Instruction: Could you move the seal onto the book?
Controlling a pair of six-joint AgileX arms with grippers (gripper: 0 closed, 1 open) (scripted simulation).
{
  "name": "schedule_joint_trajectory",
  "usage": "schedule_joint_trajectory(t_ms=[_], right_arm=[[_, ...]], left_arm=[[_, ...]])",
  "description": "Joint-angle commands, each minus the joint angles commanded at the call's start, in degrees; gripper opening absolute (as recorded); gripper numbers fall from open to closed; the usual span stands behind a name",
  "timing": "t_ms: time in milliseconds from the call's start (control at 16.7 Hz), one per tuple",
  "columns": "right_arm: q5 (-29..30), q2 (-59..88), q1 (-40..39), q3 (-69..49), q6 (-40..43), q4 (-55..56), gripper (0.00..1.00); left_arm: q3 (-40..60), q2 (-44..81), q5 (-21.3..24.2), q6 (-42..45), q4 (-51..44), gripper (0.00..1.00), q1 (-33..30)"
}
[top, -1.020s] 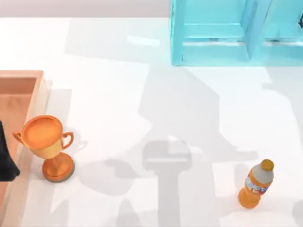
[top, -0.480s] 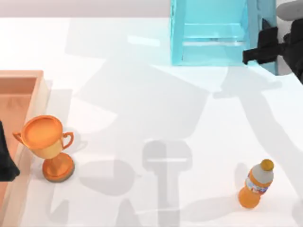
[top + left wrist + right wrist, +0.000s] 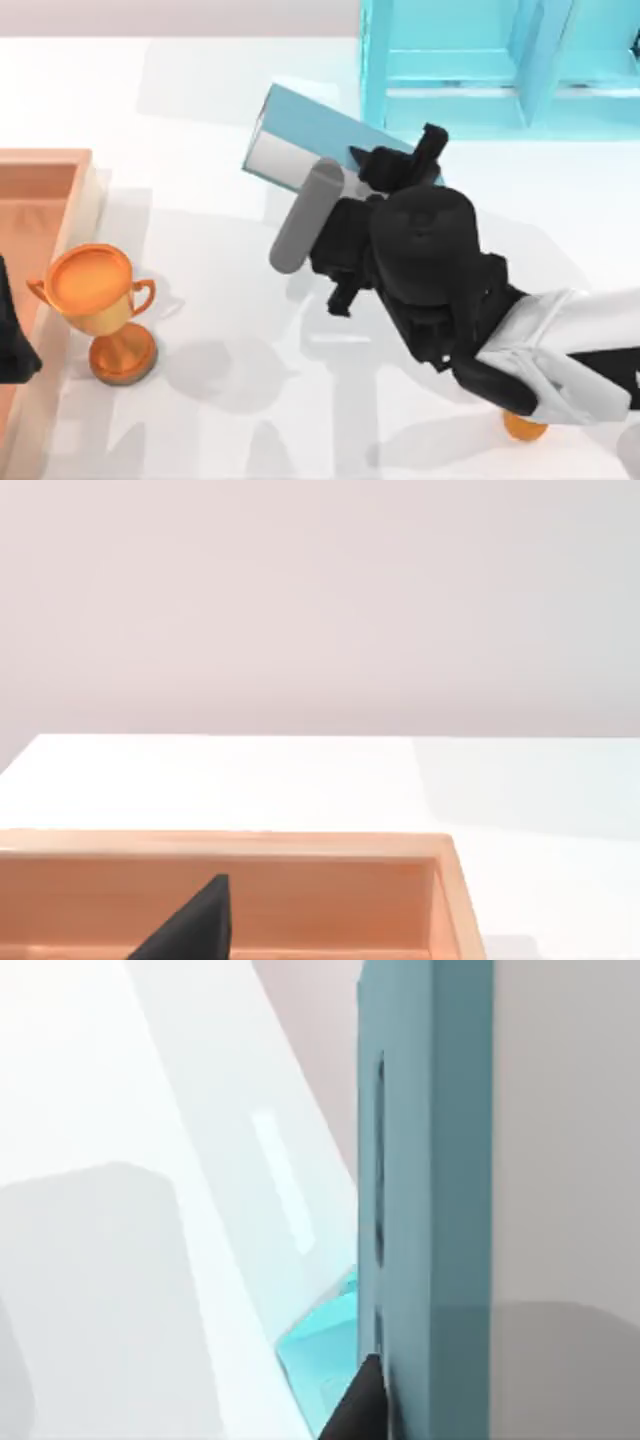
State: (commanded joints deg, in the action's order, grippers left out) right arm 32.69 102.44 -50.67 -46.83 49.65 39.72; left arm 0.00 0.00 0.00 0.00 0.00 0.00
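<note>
The book point(image 3: 325, 125), teal-blue with white page edges, hangs tilted above the table's far middle, just left of the shelf. My right gripper point(image 3: 400, 160) is shut on its right end, and the arm reaches in from the lower right. In the right wrist view the book's point(image 3: 420, 1160) cover stands close beside a dark fingertip point(image 3: 365, 1405). The seal is out of view. My left gripper point(image 3: 10, 345) is parked at the left edge over the wooden tray, with one dark fingertip point(image 3: 190, 930) showing in the left wrist view.
An orange-gold trophy point(image 3: 100, 310) stands front left beside the wooden tray point(image 3: 45, 175). A light-blue shelf unit point(image 3: 480, 70) fills the far right. Only the orange base of a bottle point(image 3: 525, 428) peeks out under my right arm.
My right arm has swung from the far right edge to the middle of the table, bringing the book with it, and now covers most of the bottle. The trophy and left arm have not moved.
</note>
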Motion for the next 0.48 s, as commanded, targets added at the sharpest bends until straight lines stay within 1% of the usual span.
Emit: schedule_joint_trajectory(t_ms=[120,240,360,480], right_arm=[[4.45,2.68,-6.51,-0.7,8.66,0.89,0.0],[8.03,4.81,-11.61,-1.16,14.95,1.5,0.0],[10.46,6.38,-14.81,-1.38,18.84,1.79,0.0],[11.38,7.09,-15.84,-1.4,20.2,1.83,0.0]], left_arm=[[0.0,0.0,0.0,0.0,0.0,1.0,0.0],[0.0,0.0,0.0,0.0,0.0,1.0,0.0],[0.0,0.0,0.0,0.0,0.0,1.0,0.0],[0.0,0.0,0.0,0.0,0.0,1.0,0.0]])
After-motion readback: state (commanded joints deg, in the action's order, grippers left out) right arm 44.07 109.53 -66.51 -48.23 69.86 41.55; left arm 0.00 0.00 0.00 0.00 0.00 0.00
